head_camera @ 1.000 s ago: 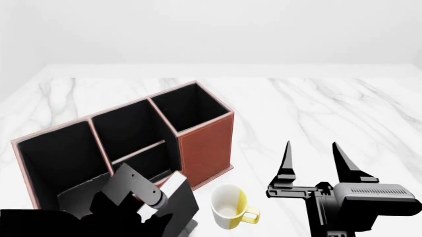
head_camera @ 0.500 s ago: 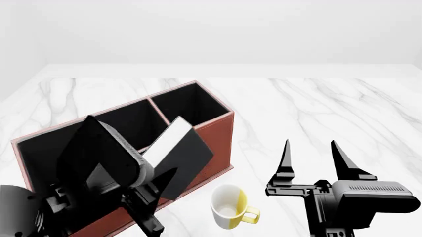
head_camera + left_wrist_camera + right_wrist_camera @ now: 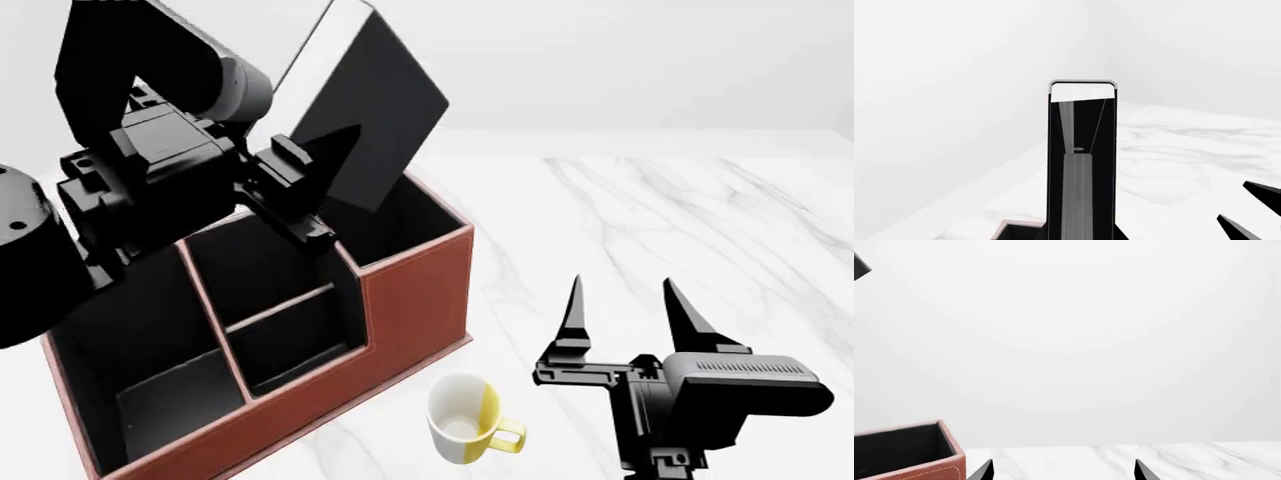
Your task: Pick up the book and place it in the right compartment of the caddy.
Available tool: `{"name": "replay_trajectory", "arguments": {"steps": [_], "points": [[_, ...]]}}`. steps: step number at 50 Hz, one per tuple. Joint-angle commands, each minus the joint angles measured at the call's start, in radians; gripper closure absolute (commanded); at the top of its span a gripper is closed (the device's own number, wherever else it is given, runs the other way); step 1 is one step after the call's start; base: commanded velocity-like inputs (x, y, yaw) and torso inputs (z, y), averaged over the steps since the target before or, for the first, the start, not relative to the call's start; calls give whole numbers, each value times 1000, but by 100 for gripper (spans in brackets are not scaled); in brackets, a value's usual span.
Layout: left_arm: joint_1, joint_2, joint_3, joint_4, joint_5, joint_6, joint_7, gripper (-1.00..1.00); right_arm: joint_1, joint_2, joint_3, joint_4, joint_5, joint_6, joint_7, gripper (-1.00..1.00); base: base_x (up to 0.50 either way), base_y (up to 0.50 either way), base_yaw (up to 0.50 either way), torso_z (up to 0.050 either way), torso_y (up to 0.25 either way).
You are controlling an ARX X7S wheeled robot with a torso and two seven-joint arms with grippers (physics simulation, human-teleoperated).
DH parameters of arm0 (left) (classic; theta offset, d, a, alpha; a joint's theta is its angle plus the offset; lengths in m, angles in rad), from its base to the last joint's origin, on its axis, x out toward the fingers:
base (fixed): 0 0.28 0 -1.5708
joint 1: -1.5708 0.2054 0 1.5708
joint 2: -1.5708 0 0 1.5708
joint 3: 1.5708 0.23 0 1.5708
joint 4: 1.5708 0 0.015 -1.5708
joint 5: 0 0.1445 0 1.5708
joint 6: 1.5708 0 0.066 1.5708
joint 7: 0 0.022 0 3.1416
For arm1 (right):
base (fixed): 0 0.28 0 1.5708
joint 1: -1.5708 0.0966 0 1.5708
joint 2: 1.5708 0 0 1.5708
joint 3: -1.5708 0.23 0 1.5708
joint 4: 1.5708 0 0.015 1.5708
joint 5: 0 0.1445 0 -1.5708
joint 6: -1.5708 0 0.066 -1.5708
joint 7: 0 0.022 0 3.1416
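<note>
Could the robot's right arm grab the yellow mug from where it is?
Probably yes. The right gripper is open and empty, and the yellow mug stands on the bare table just beside it, apart from the caddy. Nothing lies between them.

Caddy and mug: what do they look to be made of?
The caddy looks like reddish-brown leather or imitation leather: matte grain, pale stitched edging, black lining. The mug looks like glazed ceramic: smooth, yellow outside, white inside. Both are rendered, so these are guesses.
</note>
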State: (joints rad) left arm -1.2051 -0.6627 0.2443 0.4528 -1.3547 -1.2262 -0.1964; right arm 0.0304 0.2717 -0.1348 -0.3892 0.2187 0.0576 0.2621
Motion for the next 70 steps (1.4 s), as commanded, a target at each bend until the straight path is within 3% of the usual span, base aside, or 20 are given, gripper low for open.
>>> {"name": "replay_trajectory", "arguments": {"steps": [1,8,16,24,35,53,70], "points": [[-127,85,200,-214,432,203,225,100,10,-2,-8,24,2,-10,1,-100,0,0,0,0,0],[-206,146,311,-386,576,301,313,100,0,0,-11,23,3,-15,4,-100,0,0,0,0,1],[-228,230,510,-646,800,496,422,100,-8,4,-12,14,3,-15,11,-100,0,0,0,0,1],[-252,307,601,-847,867,583,527,100,-12,3,-13,23,7,-25,15,-100,0,0,0,0,1],[-195,325,718,-879,918,614,602,100,-16,1,-19,22,12,-23,21,-100,0,0,0,0,1],[-342,384,728,-1085,944,664,708,100,-20,3,-28,22,21,-21,29,-100,0,0,0,0,2],[-365,388,815,-1134,1009,673,767,100,-12,4,-34,34,28,-23,35,-100,0,0,0,0,1]]}}
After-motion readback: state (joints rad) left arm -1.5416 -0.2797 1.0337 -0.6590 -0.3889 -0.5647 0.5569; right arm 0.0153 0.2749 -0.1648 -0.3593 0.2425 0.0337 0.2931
